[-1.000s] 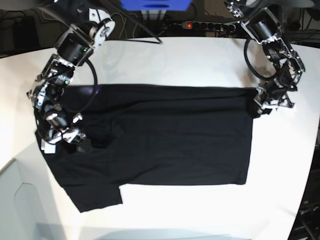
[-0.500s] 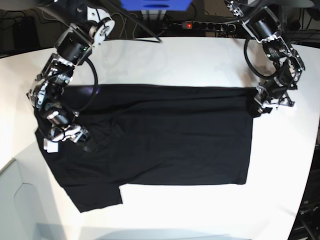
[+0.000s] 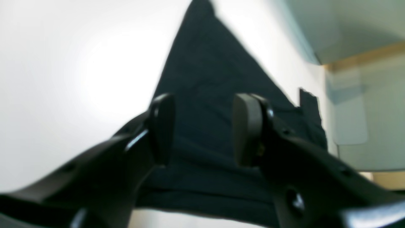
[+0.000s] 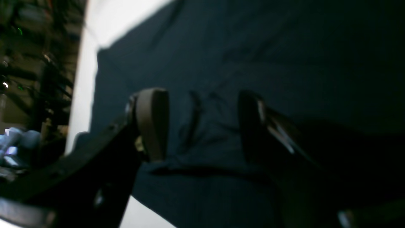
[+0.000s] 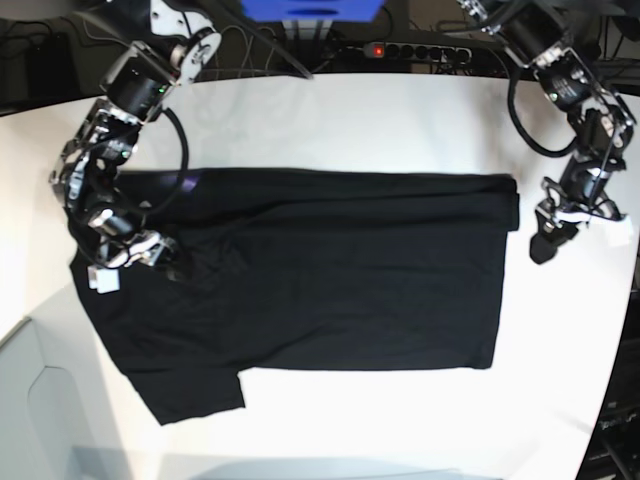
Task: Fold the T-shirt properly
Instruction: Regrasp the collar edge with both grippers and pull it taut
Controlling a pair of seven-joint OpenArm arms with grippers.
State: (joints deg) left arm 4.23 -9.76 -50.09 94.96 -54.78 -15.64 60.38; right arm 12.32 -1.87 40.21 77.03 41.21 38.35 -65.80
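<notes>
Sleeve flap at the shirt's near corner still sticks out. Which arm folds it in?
Probably right. The right gripper hangs open over the T-shirt on the sleeve's side. The left gripper, also open, is off the cloth past the edge away from the sleeve.

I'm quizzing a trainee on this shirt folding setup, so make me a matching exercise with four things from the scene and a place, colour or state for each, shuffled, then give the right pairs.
Column one:
1. T-shirt
2. left gripper
3. right gripper
4. table

Column two:
A. white, bare along the far side
B. jaws apart, over the shirt near its sleeve end
C. black, spread flat
D. jaws apart, over the table just off the shirt's edge

Pairs: 1-C, 2-D, 3-B, 4-A
</notes>
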